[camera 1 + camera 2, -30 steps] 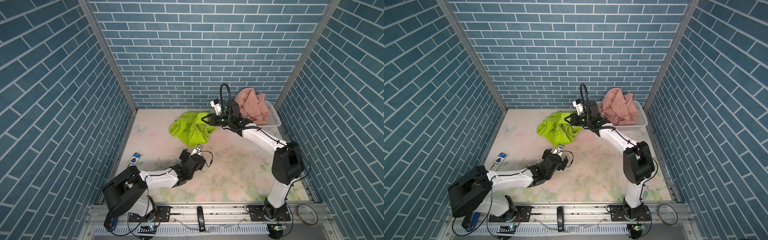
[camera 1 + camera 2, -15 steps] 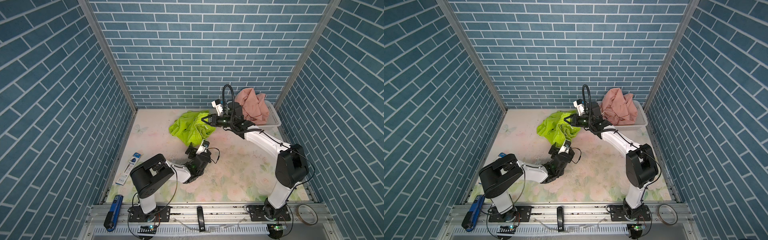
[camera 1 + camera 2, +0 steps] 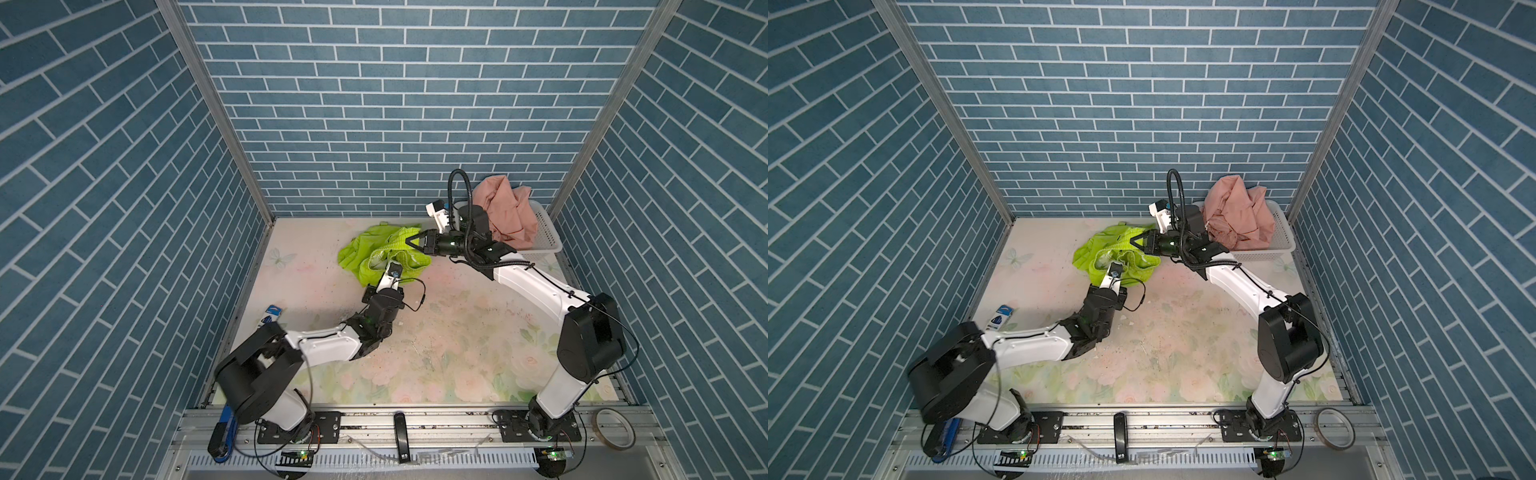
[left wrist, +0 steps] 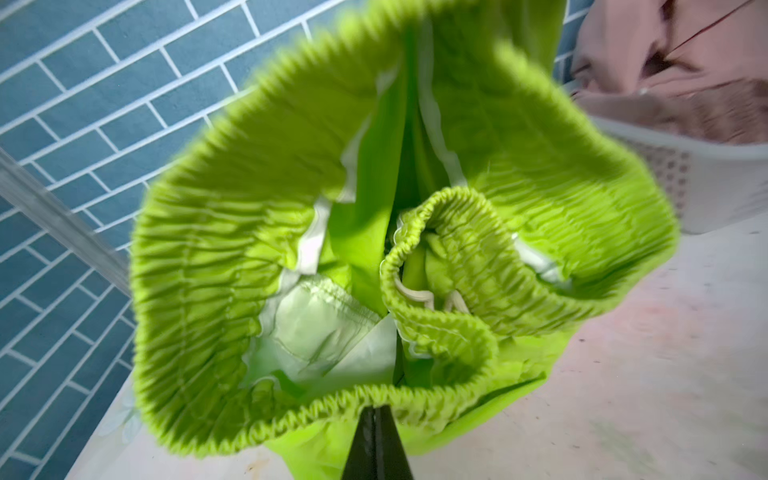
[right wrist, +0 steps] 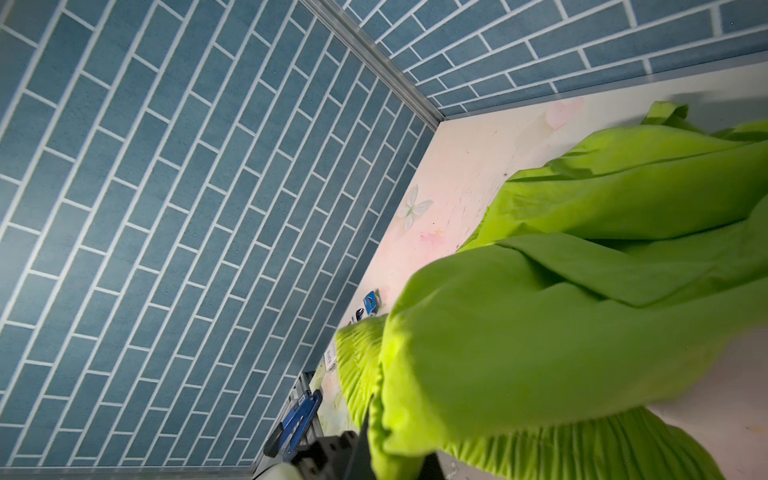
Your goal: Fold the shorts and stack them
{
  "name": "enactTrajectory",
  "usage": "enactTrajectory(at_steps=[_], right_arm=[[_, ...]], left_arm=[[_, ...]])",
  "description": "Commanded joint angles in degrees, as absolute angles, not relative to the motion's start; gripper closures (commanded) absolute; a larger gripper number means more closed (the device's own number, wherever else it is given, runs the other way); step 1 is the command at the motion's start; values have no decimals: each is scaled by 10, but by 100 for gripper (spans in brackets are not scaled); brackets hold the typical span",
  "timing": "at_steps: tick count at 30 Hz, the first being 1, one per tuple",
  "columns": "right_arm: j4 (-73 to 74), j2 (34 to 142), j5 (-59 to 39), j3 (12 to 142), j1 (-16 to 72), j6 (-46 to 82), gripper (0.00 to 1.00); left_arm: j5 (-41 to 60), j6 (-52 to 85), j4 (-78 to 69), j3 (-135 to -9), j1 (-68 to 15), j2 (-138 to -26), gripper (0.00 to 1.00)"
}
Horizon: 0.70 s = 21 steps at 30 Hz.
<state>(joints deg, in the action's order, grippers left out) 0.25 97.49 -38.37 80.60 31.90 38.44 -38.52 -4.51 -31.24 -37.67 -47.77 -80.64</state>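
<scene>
The lime green shorts (image 3: 376,253) lie bunched on the bench (image 3: 457,332) toward 12 o'clock, near the back wall. The left tool (image 4: 375,412), jaws together, pinches the gathered waistband (image 4: 291,417) at the heap's 6 o'clock edge. The right tool (image 3: 409,240) is clamped on the fabric at its 3 o'clock side. The pink shorts (image 3: 505,212) sit heaped in the white basket (image 3: 548,239) at 2 o'clock.

left hand (image 4: 376,417) pinched closed, right hand (image 3: 409,240) clamped too — both arms outstretched
</scene>
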Motion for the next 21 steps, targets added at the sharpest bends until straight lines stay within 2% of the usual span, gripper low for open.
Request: enactTrajectory(at_steps=[1,5,8,10,13,14,15,16,17,21], right_arm=[[-75,932,-352,805,303,313,100],[-201,910,-296,830,291,230,100],[-311,902,-249,870,291,166,100],[-351,896,-223,877,290,155,100],[-333,879,-230,837,288,173,100],[-311,872,-246,814,288,188,100],[-292,867,-261,795,287,200,100],[-278,861,-271,777,287,211,100],[-267,854,-272,761,287,219,100],[-152,835,-303,694,287,288,100]], left_arm=[[-263,-13,-101,-418,-457,-692,100],[-159,-11,133,-512,-421,-594,100],[-120,-19,284,-612,-406,-591,100],[-128,0,321,-649,-405,-600,100],[-53,10,322,-650,-406,-619,100],[-18,11,293,-627,-407,-625,89],[3,13,262,-601,-409,-628,73],[15,19,227,-573,-415,-635,51],[25,27,193,-546,-417,-641,37],[48,61,82,-470,-424,-671,4]])
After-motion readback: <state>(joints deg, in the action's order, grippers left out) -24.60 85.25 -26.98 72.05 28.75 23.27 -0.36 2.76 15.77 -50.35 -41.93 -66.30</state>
